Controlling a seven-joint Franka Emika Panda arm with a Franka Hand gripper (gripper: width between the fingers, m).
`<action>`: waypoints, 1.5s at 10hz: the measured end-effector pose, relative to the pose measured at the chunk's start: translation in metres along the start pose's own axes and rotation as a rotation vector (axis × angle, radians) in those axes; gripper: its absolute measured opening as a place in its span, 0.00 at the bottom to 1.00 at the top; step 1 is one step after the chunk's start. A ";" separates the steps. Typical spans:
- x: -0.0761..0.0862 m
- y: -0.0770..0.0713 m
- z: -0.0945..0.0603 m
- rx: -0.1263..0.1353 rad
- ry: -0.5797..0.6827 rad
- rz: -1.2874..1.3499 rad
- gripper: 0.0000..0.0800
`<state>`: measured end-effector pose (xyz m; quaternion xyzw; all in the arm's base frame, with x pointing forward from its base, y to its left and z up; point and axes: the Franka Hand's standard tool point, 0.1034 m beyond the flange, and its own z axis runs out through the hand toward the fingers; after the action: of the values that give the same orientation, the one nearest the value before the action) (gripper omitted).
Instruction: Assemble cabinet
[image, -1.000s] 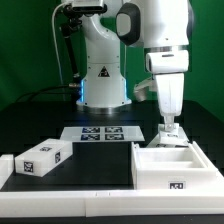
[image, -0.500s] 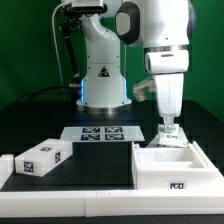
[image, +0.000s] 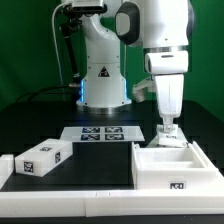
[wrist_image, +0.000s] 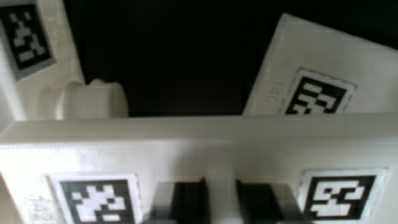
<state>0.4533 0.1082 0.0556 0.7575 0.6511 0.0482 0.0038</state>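
The cabinet's large white box-shaped body (image: 172, 172) lies open side up at the exterior view's right. My gripper (image: 168, 131) points straight down at a separate white tagged piece behind the body. In the wrist view my gripper (wrist_image: 222, 200) shows as two dark fingers (wrist_image: 185, 200) with only a thin slit between them, over that separate white tagged piece (wrist_image: 196, 150); they most likely hold that piece. A smaller white tagged piece (image: 42, 158) lies at the exterior view's left. The wrist view also shows a tilted white tagged panel (wrist_image: 313, 85) and a rounded white part (wrist_image: 89, 100) beyond the held piece.
The marker board (image: 100, 133) lies flat behind the cabinet body, left of my gripper. A long low white border rail (image: 70, 188) runs along the front and left edges. The robot's base (image: 103, 85) stands at the back.
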 end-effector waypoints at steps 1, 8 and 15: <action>-0.001 -0.001 0.000 -0.001 0.001 0.002 0.09; 0.011 -0.002 0.001 -0.002 0.006 -0.029 0.09; -0.001 0.000 0.001 0.046 -0.030 -0.003 0.09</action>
<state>0.4536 0.1074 0.0544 0.7570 0.6531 0.0219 -0.0036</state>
